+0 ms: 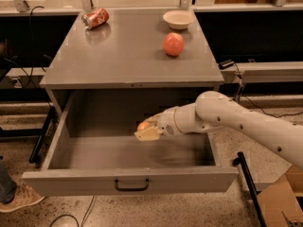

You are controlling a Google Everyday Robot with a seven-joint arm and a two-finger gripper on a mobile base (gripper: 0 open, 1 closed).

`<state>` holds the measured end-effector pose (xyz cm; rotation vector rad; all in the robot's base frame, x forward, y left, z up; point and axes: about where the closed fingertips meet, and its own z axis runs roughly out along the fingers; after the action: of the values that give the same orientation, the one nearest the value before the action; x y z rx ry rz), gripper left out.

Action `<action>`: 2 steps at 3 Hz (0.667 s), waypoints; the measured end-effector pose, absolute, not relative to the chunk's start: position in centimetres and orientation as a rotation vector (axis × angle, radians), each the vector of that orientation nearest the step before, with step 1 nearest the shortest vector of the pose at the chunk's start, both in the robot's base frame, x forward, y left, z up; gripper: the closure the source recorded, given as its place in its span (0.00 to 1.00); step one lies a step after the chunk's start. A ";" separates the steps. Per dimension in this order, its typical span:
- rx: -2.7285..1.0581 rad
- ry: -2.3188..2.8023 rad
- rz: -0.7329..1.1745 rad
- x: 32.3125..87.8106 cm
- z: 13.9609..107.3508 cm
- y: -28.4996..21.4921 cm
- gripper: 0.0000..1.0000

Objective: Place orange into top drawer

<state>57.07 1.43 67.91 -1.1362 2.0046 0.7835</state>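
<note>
The top drawer (130, 179) is pulled wide open below the grey cabinet top, its black bar handle (131, 185) at the front centre. My gripper (147, 130) reaches in from the right on a white arm and is inside the drawer, low over its floor near the middle. It is opening around the orange (143, 125), of which only a small orange-yellow part shows between the cream fingers.
On the cabinet top (128, 51) lie a reddish-pink apple-like fruit (173, 44), a white bowl (178, 19) and a tipped red can (95, 19). A cardboard box (281, 202) sits on the floor at right. A shoe (16, 197) shows at bottom left.
</note>
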 end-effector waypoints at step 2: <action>-1.161 1.956 0.829 57.4 67.7 3.4 0.11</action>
<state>57.38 3.35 67.66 -1.1612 1.9563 0.8289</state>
